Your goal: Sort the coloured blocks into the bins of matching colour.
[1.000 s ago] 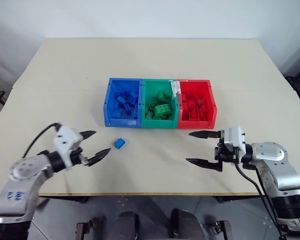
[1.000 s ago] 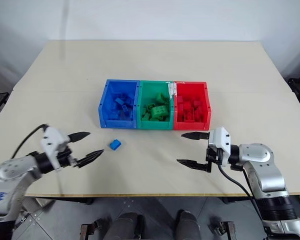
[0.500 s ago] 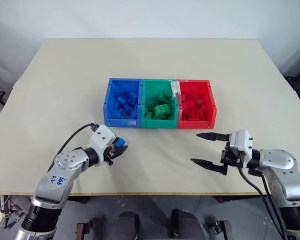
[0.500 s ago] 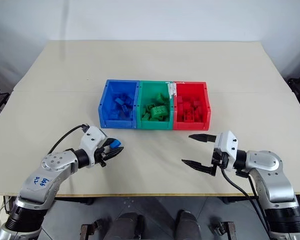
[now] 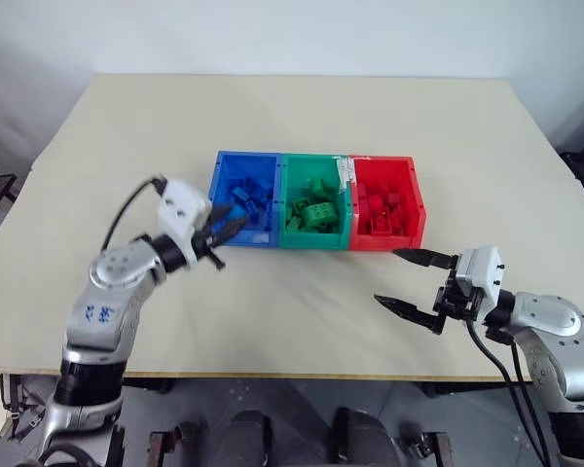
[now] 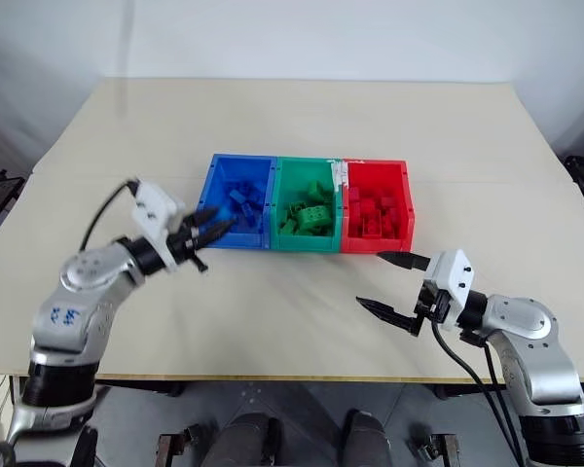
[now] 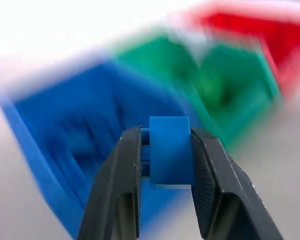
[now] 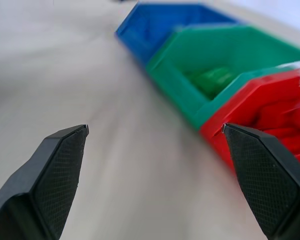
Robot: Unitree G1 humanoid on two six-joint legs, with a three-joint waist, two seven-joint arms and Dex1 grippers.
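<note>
Pincer on the left (image 7: 162, 150) is clamped on a small blue block (image 7: 170, 150) right at the blue bin (image 5: 217, 209)'s near-left corner, presumably for dropping in, while right pincer (image 5: 412, 282) hangs wide open and empty over the tabletop (image 5: 302, 302).

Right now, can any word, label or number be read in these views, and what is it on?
On the left arm, a blue marking: too small to read.
On the rim between the green bin and the red bin, a white sticker: too small to read.
No other text seen.
</note>
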